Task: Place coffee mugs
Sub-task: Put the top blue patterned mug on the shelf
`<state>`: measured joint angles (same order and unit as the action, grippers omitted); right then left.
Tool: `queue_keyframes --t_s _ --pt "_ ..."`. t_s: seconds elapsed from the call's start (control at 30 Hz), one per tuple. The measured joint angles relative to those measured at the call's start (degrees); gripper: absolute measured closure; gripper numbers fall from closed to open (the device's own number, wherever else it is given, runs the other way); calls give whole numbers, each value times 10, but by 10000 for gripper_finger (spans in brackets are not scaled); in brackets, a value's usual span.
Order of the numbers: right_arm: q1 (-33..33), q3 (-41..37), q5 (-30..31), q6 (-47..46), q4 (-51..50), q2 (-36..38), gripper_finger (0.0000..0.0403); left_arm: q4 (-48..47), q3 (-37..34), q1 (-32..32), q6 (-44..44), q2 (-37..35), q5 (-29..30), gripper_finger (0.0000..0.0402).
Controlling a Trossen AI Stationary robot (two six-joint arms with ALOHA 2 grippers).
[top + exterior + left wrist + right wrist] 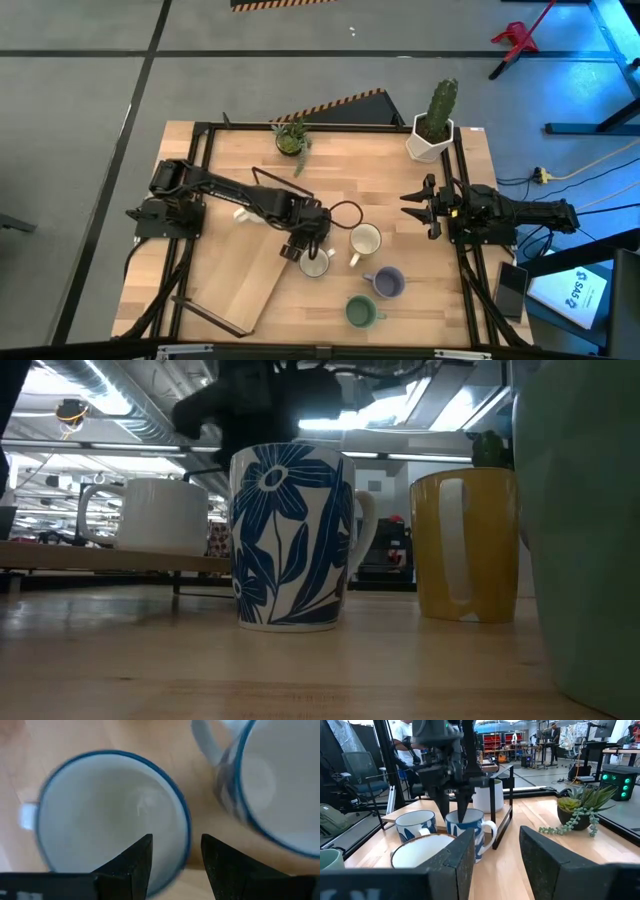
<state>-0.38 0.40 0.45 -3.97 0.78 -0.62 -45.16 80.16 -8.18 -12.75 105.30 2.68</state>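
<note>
Six mugs [365,240] – five on table, one (white) on tray [240,285]

High view looks straight down; low view sits level, close to the blue-flowered mug [290,535] both share.

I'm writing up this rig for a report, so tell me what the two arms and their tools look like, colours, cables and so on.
Both arms are dark, nearly black, built of jointed segments. The left tool has a thin black cable looping beside it; its two fingers are matte black wedges that narrow toward the tips. The right tool ends in dark pointed prongs, with broad black fingers. No markings are legible on either.
</note>
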Motion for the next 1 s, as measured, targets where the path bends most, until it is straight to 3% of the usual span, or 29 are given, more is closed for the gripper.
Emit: queue_keyframes --t_s 0.27,0.57,0.77,1.0 --pt "0 0 0 0 0 0 260 -8 0 -1 6 -2 13 260" --pt "0 0 0 0 0 0 260 -7 1 -9 7 -3 28 384" --pt "0 0 0 -1 0 0 260 -6 7 -24 14 -3 32 385" --pt "0 0 0 -1 0 0 260 -14 69 -22 38 -3 50 385"
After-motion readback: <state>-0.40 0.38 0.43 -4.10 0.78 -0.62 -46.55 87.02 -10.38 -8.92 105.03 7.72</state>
